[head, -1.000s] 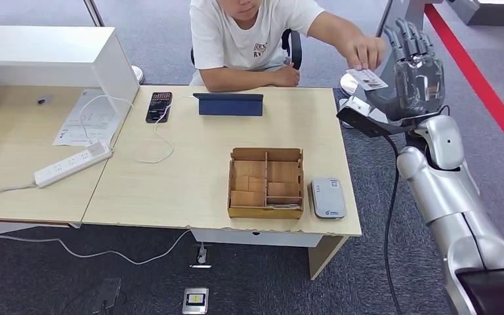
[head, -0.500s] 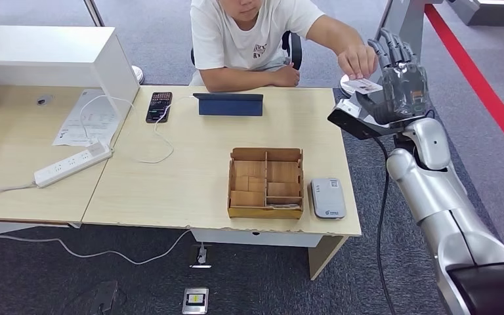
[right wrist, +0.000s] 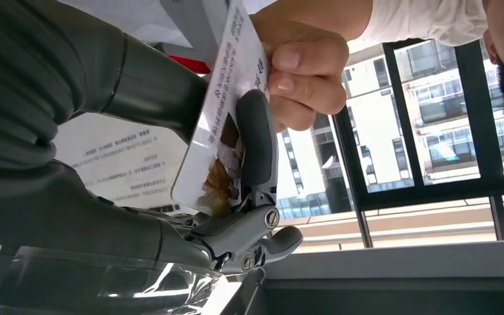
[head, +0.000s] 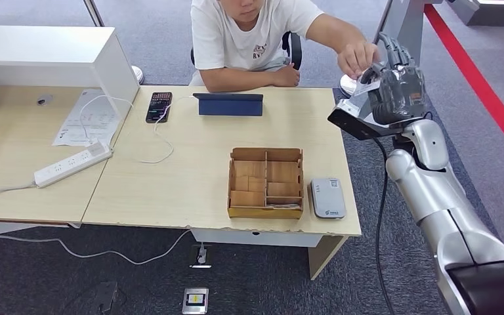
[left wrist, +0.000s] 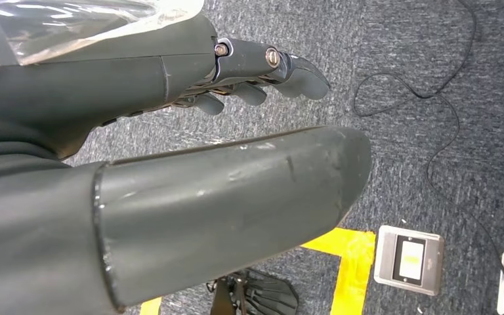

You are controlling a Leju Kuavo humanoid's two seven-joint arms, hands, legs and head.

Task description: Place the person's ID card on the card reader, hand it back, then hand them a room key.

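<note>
Beyond the counter's (head: 170, 177) far right corner, the right hand (head: 397, 82) closes its fingers (right wrist: 257, 141) on the ID card (right wrist: 220, 111), while the person's hand (head: 356, 58) also pinches it. This looks like the first step, taking the card. Next it should go down flat on the card reader (head: 328, 197). The left hand (left wrist: 170, 164) holds nothing, fingers open and extended.

Dark grey right hand (head: 399, 82) on a silver arm; pinched in it, a white ID card (right wrist: 226, 115) with dark print and a brownish picture. Pale wood-grain counter (head: 190, 164). Below the hand: grey card reader (head: 328, 197), tan cardboard divided box (head: 266, 183). Person's shirt (head: 249, 29) white. Floor: grey carpet (left wrist: 433, 79), yellow tape (left wrist: 351, 259).
</note>
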